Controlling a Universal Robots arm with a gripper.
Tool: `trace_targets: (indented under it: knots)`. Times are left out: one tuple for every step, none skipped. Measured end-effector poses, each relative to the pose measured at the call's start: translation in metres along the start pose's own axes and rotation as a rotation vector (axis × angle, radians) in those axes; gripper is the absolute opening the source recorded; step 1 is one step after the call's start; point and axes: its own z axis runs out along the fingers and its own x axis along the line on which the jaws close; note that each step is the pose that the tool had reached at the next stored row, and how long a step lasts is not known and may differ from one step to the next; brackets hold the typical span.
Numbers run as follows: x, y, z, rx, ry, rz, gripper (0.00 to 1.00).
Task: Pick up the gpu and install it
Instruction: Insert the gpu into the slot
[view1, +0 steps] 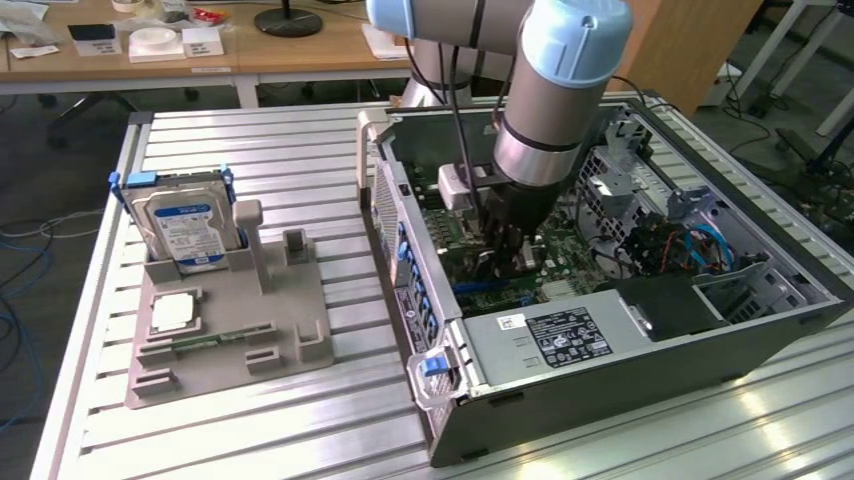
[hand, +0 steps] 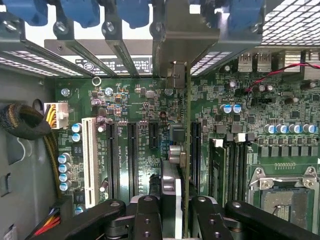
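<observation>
The pickup looks done: the gripper (hand: 176, 209) is clamped on the gpu (hand: 175, 145), held edge-on inside the computer case (view1: 441, 420) over the motherboard (hand: 135, 100) slots (hand: 131, 155), with seating apparently left.

Wooden desk (view1: 267, 50) at rear, carrying black round base (view1: 288, 22). Grey floor (view1: 54, 170); blue cable (view1: 16, 330) at exterior view's left. Slatted aluminium tabletop (view1: 267, 160), light glare near corner. Wooden panel (view1: 694, 40) behind.
</observation>
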Motion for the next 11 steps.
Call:
trace_targets:
  knots:
    - [0.0,0.0004,0.0009,0.0,-0.0001,0.0,0.28]
    - [0.0001,0.0008,0.0016,0.0001,0.0001,0.0,0.28]
    - [0.0001,0.0009,0.0019,0.0,0.0002,0.0,0.28]
    - [0.0002,0.0009,0.0019,-0.0001,0.0003,0.0,0.28]
    - [0.0002,0.0009,0.0019,-0.0001,0.0003,0.0,0.28]
    - [0.0001,0.0008,0.002,0.0,0.0,0.0,0.28]
    - [0.0001,0.0009,0.0021,0.0,0.0,0.0,0.28]
    - [0.0001,0.0009,0.002,0.0,0.0,0.0,0.28]
    - [0.0001,0.0009,0.0021,0.0,0.0,0.0,0.28]
    - [0.0001,0.0009,0.002,0.0,0.0,-0.001,0.28]
    - [0.0,0.0009,0.0021,0.0,-0.0002,-0.002,0.28]
